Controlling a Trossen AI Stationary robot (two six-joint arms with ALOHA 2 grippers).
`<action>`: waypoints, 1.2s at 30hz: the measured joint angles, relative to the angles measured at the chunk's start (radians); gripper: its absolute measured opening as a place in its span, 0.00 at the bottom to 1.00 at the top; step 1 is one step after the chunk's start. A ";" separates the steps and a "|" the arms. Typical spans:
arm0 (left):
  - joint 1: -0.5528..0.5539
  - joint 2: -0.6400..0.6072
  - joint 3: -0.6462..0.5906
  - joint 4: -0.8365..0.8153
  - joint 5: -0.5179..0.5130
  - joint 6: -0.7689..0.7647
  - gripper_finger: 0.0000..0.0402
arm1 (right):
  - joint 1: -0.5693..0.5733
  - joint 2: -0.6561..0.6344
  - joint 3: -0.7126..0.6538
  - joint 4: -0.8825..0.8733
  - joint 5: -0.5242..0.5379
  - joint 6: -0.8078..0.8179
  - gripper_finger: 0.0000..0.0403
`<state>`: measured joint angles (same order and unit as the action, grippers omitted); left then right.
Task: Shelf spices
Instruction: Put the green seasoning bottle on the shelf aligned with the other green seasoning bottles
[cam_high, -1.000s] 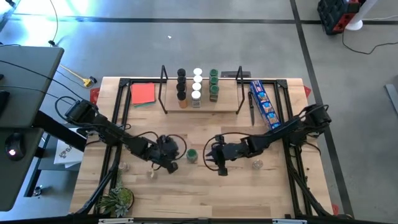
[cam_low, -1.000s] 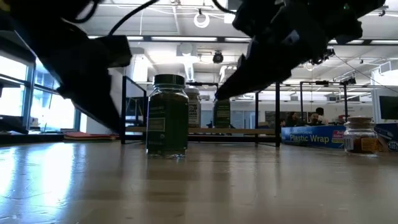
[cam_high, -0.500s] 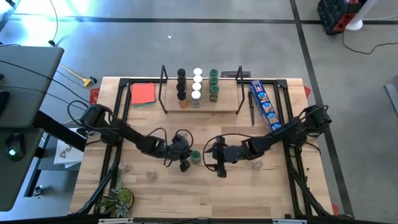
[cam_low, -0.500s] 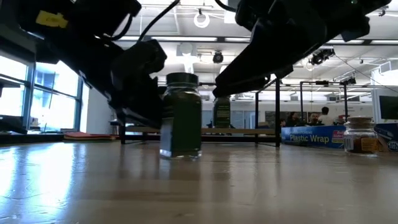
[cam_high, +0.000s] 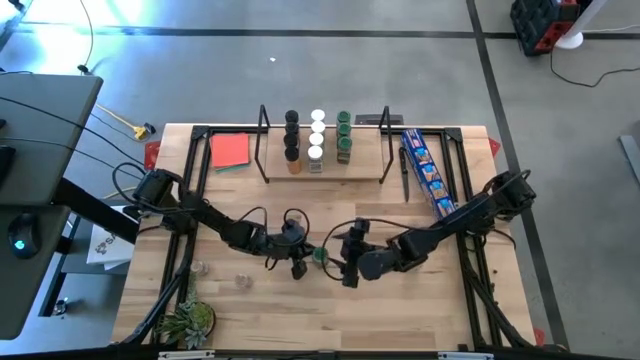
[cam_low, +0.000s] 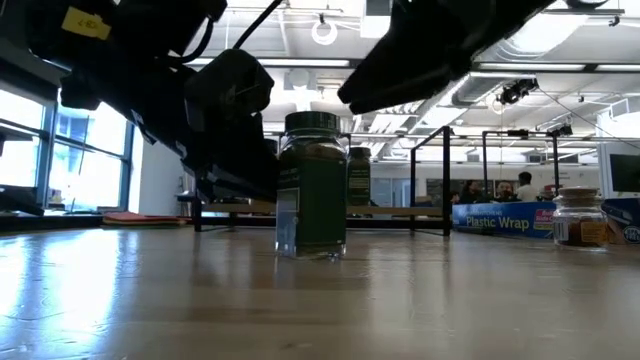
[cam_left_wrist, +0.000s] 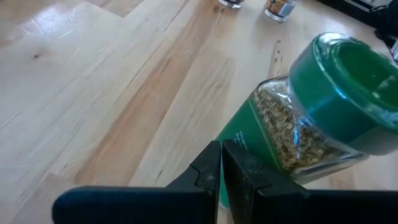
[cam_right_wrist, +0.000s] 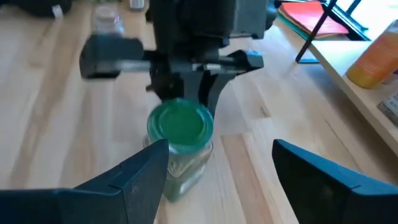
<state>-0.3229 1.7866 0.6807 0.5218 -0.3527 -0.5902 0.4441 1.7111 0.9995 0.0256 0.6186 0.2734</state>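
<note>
Green-lidded jar (cam_high: 320, 254) stands upright on the tabletop (cam_high: 400, 310) mid-table, well short of the shelf (cam_high: 325, 172) at the far edge, where three short rows of jars (black, white, green lids) already sit. Left gripper (cam_high: 297, 259) has its fingers pinched together with nothing between them, tips pressed against the jar's side as seen in the left wrist view (cam_left_wrist: 221, 168). Right gripper (cam_high: 347, 262) stands wide, its two fingers (cam_right_wrist: 143, 174) still above and short of the jar. Risks: both grippers crowd one jar, so a closing right jaw could strike the left fingertips; the left tip pushing low on the glass may tip or skid the jar away from the right fingers; an off-centre close would catch the lid only. Judgement: the left arm needs to back off first. Room: open board lies toward the near edge, with two loose jars (cam_high: 241, 280) left of centre and one (cam_high: 413, 264) behind the right arm. The route to the shelf is free in the middle; black end frames and the blue packet (cam_high: 425, 170) bound its sides.
</note>
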 joint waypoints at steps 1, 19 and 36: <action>0.000 0.000 0.000 0.001 0.000 0.000 0.04 | -0.003 0.000 0.003 0.000 -0.006 0.017 0.70; -0.009 0.000 0.000 -0.001 -0.006 0.008 0.03 | -0.032 0.082 0.001 0.156 -0.079 -0.050 0.70; -0.061 -0.002 0.000 0.002 -0.075 -0.010 0.04 | -0.066 -0.055 0.000 -0.079 -0.078 -0.094 0.70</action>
<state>-0.3836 1.7847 0.6807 0.5238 -0.4274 -0.6006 0.3781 1.6562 0.9993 -0.0531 0.5407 0.1794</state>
